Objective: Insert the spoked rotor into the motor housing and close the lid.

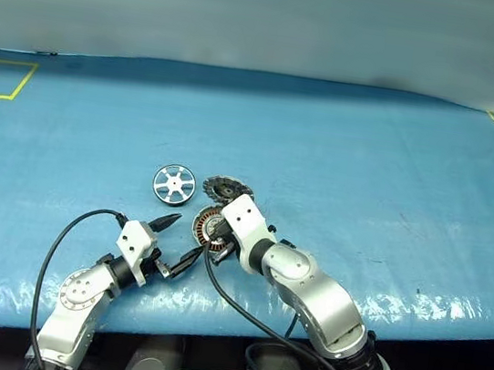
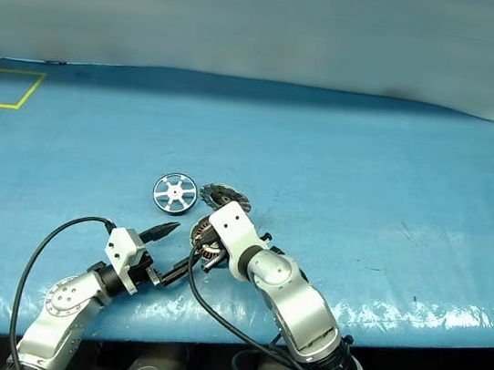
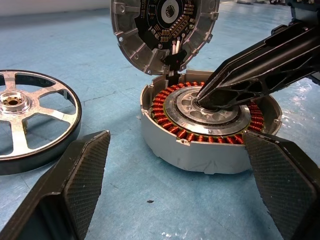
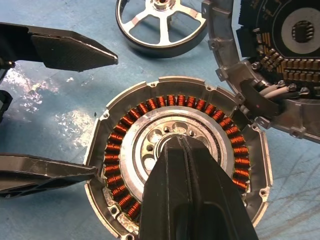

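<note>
So the spoked rotor (image 1: pixel 174 184) sits flat on the blue desk (image 1: pixel 365 192) at about 10 o'clock from the motor housing (image 3: pixel 210 127), lid (image 3: pixel 165 30) flipped open, nearest the left gripper (image 1: pixel 174 244) with fingers spread wide and empty, while the right gripper (image 3: pixel 207 100) presses its closed fingers on the housing's hub.

Two arms reaching in toward each other

The left gripper (image 1: pixel 172 243) is level, its fingers spread wide, aimed rightward. The right gripper (image 4: pixel 182 142) angles downward and leftward, its black fingers pressed together into one tip.

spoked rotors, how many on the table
1. The spoked rotor lies flat on the blue table, apart from the motor housing, on its left.
</note>
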Motion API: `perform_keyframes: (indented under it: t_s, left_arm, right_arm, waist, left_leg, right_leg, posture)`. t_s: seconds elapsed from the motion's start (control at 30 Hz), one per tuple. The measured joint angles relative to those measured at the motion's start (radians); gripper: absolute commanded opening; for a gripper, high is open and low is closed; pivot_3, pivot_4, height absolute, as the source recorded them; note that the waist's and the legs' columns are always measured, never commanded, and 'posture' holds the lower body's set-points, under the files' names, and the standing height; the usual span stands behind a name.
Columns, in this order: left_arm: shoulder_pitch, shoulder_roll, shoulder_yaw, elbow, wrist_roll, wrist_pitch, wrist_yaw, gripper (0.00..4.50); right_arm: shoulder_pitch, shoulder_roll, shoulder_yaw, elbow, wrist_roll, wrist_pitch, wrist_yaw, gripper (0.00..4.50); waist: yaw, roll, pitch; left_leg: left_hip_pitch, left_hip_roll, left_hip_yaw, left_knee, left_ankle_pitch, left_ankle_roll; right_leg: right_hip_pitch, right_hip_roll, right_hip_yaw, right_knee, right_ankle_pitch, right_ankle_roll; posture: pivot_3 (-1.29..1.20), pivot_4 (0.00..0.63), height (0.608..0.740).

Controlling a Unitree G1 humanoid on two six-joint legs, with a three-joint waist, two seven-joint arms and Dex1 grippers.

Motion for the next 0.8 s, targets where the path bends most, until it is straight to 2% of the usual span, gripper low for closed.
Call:
perform_keyframes:
  t_s: [0.43,0.8]
  left_arm:
    - [0.002,-0.002,-0.002,0.000,0.001,0.003,0.008,4.50]
    - [0.004,-0.001,-0.005,0.000,0.001,0.007,0.012,4.50]
  right_arm:
    - [-0.003,0.013,-0.003,0.013,0.002,0.007,0.004,0.03]
    - [-0.028,-0.042,0.043,-0.003,-0.013,0.008,0.035,0.03]
  waist:
    - [0.000,0.000,0.000]
    - [0.000,0.000,0.000]
  left_leg:
    - [0.001,0.000,0.000,0.000,0.000,0.000]
    - [0.001,0.000,0.000,0.000,0.000,0.000]
  right_leg:
    - [0.000,0.000,0.000,0.000,0.000,0.000]
    - [0.000,0.000,0.000,0.000,0.000,0.000]
  posture:
    - [0.00,0.150,0.740]
    - [0.00,0.150,0.740]
